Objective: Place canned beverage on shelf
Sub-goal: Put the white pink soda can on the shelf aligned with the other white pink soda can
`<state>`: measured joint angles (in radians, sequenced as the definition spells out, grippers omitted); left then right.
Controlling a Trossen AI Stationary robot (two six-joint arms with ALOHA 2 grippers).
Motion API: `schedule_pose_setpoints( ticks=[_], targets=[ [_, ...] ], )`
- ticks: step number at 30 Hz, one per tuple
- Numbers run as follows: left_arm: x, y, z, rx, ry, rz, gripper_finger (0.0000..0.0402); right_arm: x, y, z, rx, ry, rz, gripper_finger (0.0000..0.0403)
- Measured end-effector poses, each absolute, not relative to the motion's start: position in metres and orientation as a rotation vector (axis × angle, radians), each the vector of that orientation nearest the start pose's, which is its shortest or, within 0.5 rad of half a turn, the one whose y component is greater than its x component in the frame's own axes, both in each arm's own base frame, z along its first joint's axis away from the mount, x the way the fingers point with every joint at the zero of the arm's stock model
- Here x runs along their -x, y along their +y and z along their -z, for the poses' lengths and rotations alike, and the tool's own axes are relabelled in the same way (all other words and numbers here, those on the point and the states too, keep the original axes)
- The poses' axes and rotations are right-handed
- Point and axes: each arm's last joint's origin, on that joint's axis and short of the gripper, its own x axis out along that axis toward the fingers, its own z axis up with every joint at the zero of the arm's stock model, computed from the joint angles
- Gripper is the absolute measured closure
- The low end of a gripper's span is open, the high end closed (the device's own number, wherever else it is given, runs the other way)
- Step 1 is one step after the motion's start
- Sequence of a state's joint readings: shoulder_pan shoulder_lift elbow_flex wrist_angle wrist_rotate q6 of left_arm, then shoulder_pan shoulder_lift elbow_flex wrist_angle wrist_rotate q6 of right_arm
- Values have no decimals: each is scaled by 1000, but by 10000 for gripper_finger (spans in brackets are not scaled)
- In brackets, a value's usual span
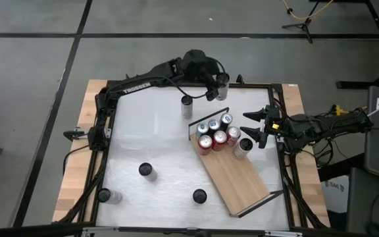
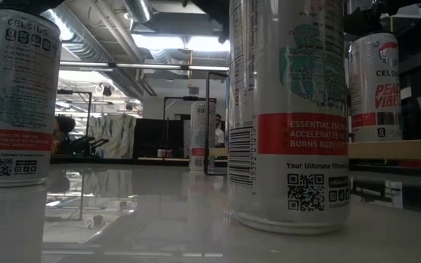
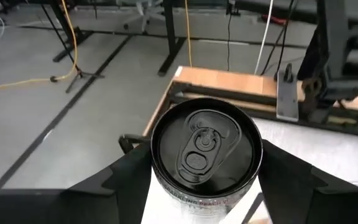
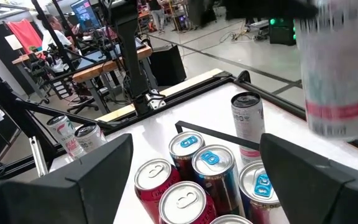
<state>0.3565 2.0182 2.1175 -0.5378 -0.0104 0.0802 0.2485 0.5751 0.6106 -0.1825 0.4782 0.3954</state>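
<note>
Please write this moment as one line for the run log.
left gripper: shut on can, lifted near table's far edge | right gripper: open, beside shelf | shelf: seven cans at one end

One shelf [image 1: 237, 176] carries seven cans [image 1: 218, 138]. Four cans stand on the white surface [image 1: 156, 131], a fifth sits in the left claw [image 1: 217, 87].

The white table [image 1: 156, 141] bears four loose cans [image 1: 146, 170]; the shelf [image 1: 235, 178] carries seven.
</note>
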Motion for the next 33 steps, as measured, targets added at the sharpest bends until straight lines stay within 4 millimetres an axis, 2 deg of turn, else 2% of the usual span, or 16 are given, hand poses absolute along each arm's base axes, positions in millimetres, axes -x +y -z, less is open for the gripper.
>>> schedule_pose_setpoints(
  ticks=[5, 11, 20, 27, 33],
  targets=[
    [-425, 149, -415, -16, 397, -331, 165, -133, 20, -302, -341, 90, 253, 61],
    [-418, 124, -447, -30, 359, -279, 165, -133, 20, -302, -341, 88, 253, 61],
    [-396, 82, -464, 37, 408, -217, 165, -133, 20, -302, -342, 87, 253, 61],
    [-369, 58, -475, 32, 499, -318, 165, -133, 20, -302, -342, 87, 252, 61],
    [-343, 38, -479, 104, 589, -393, 165, -133, 20, -302, -342, 87, 252, 61]
  ],
)
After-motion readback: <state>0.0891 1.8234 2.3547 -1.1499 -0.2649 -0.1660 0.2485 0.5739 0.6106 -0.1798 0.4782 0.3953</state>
